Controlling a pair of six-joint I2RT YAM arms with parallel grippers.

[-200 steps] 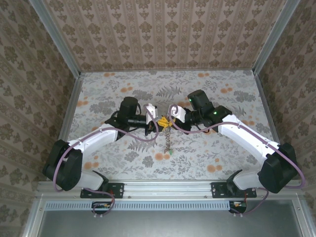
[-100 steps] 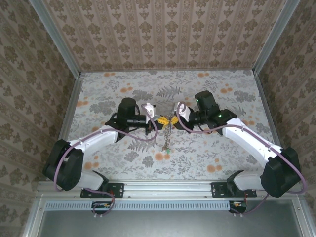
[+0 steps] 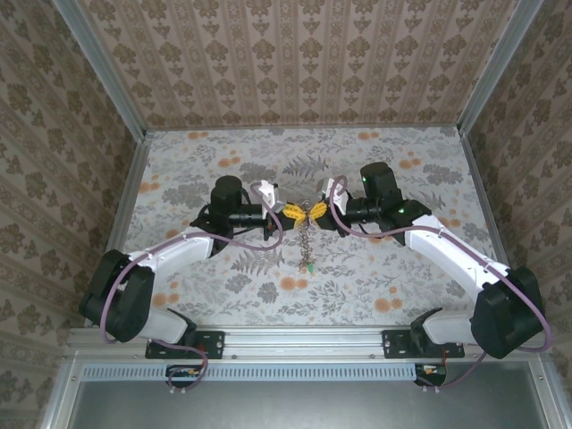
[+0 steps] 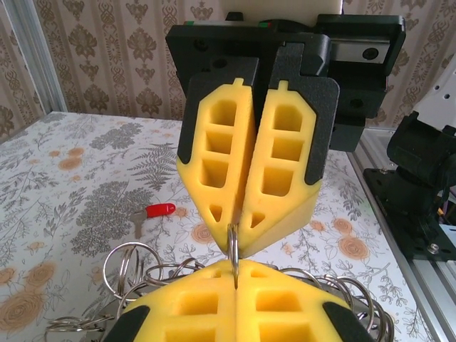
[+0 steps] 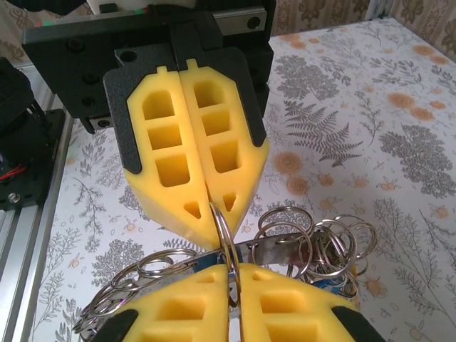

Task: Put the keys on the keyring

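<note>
Floral tabletop; at its middle the left gripper and right gripper meet tip to tip, the left pinching the keyring, the right slightly open around it. Its bunch runs lengthwise toward the near edge, apparently hanging. Behind, a red-tagged key lies flat on the table, its tag pointing right.
</note>
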